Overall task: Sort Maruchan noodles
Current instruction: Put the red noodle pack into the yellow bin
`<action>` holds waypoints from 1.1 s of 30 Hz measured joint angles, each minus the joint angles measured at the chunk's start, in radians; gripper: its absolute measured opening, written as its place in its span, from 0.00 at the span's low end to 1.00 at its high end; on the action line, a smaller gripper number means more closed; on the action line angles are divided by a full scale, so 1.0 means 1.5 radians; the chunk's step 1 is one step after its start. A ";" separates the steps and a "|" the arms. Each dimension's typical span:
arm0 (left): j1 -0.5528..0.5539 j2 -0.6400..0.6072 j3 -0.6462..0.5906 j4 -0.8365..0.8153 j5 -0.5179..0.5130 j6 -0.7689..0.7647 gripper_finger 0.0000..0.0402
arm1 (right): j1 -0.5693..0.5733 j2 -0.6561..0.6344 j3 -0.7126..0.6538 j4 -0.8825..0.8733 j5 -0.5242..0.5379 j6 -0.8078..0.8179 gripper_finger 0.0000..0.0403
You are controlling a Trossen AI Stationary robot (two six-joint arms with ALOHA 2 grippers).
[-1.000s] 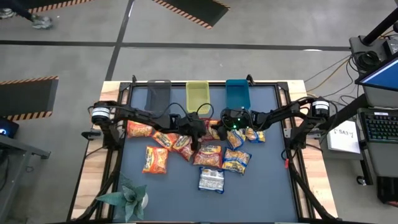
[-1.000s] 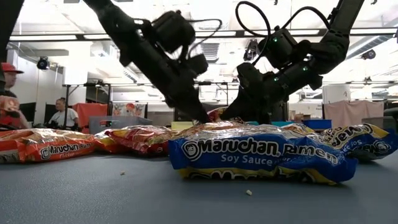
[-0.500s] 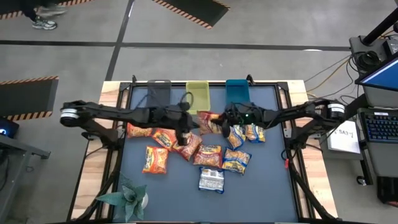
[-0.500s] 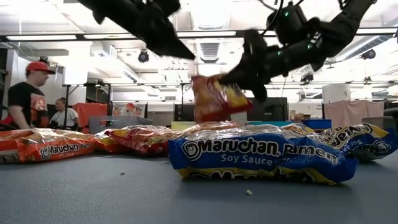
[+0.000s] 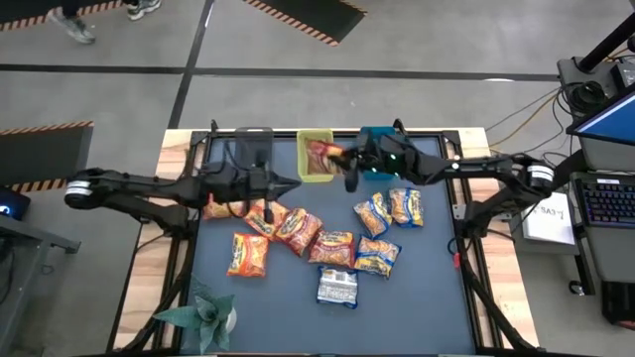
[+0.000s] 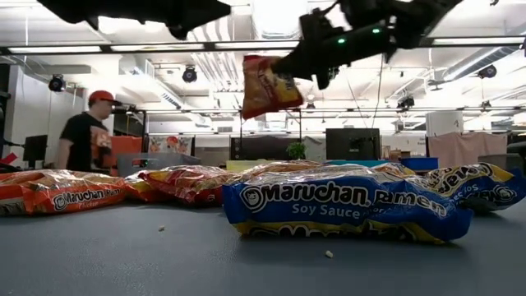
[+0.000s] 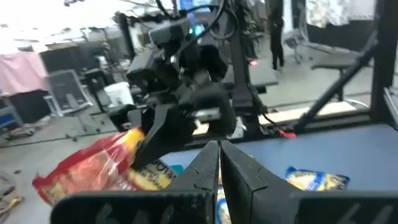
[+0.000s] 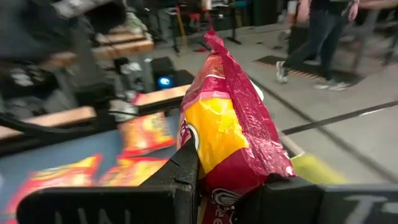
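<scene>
Workshop floor all around, with a person (image 6: pixel 86 131) walking in the background, and in the middle a dark blue bench (image 5: pixel 417 297) with 3 bins along its far edge: grey bin (image 5: pixel 253 147), yellow bin (image 5: pixel 316 154), blue bin (image 5: pixel 379 149).

Step in hand looks like the drop-off. The right gripper (image 5: pixel 342 159) has its fingers pinched on a red packet (image 5: pixel 322 156) and holds it in the air right over the yellow bin; the right wrist view shows the red-and-yellow wrapper clamped between the fingers. Half a second earlier that packet hung lower, over the pile, so it has been carried up and across to the bins since then.

The left gripper (image 5: pixel 266 203) has its fingers fully closed on nothing. It sits above the orange packets (image 5: pixel 260 223) on the left side of the bench, and it has pulled back leftward from the pile compared with half a second ago.

Still on the bench: orange packets, blue-and-yellow packets (image 5: pixel 392 210) and 1 silvery packet (image 5: pixel 337 288).

Next move, probably: open the right fingers so the packet falls cleanly inside the yellow bin. Being crinkly and light, it could catch on the rim, so the gripper should be centred over the bin first.
</scene>
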 joint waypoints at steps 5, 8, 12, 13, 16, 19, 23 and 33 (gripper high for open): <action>0.000 -0.067 -0.030 -0.004 -0.027 -0.024 0.00 | -0.038 0.074 0.102 -0.038 0.016 -0.083 0.13; 0.000 -0.109 -0.049 -0.002 -0.032 -0.034 0.00 | -0.061 0.124 0.148 -0.044 0.017 -0.107 0.13; 0.000 -0.160 -0.075 -0.005 -0.033 -0.042 0.00 | -0.091 0.189 0.194 -0.033 0.016 -0.134 0.13; 0.000 -0.171 -0.078 -0.006 -0.033 -0.046 0.00 | -0.098 0.204 0.200 -0.033 0.013 -0.139 0.13; 0.000 -0.199 -0.087 -0.008 -0.033 -0.060 0.00 | -0.115 0.250 0.209 -0.012 0.011 -0.153 0.13; 0.000 -0.218 -0.098 -0.010 -0.032 -0.066 0.00 | -0.131 0.288 0.209 0.029 0.009 -0.155 0.13; 0.000 -0.234 -0.109 -0.010 -0.032 -0.067 0.00 | -0.141 0.319 0.206 0.079 0.004 -0.153 0.13; 0.000 -0.231 -0.107 -0.009 -0.032 -0.067 0.00 | -0.142 0.358 0.205 0.094 -0.002 -0.153 0.13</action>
